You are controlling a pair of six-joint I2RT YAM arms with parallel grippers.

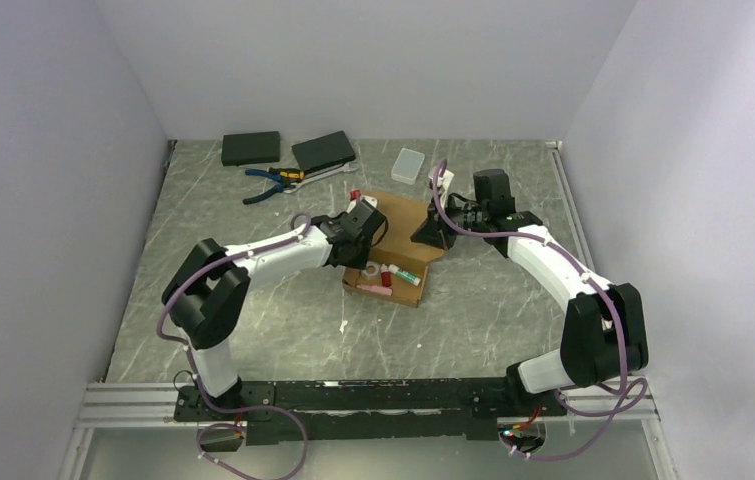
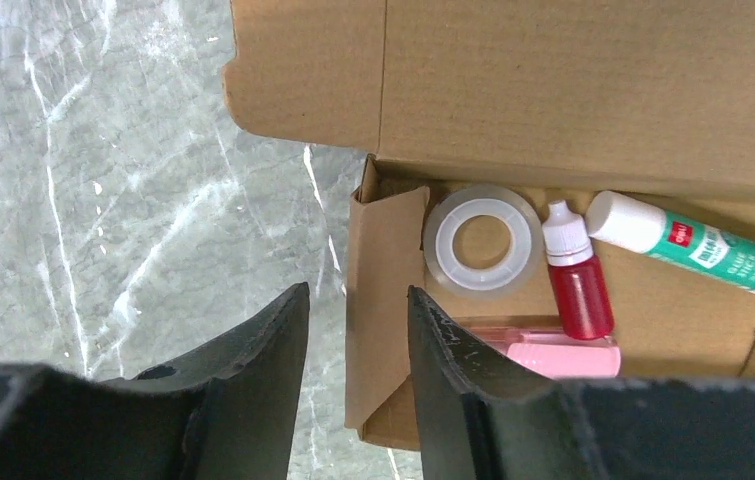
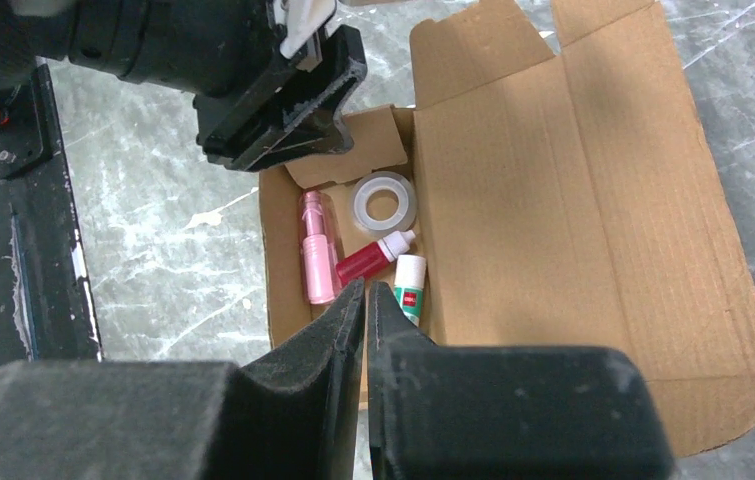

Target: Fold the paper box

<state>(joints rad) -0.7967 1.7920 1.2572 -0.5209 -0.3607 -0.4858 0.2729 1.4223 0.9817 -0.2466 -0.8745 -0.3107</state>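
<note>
The paper box is lying on the table, long side going left-right, lid pointing away. Left gripper is hanging half open, empty. Right gripper is sitting shut.

The paper box is lying mid-surface, its lid flap spreading flat behind the tray. In the tray, a tape roll, a dropper bottle and a glue stick are lying in a row from left to right, with a tube lying in front of them. The left gripper is hanging over the tray's left wall, the right gripper by the lid's right side. Behind the box, one flat box is sitting left of another flat box, pliers in front of them, a plastic case to their right.
</note>
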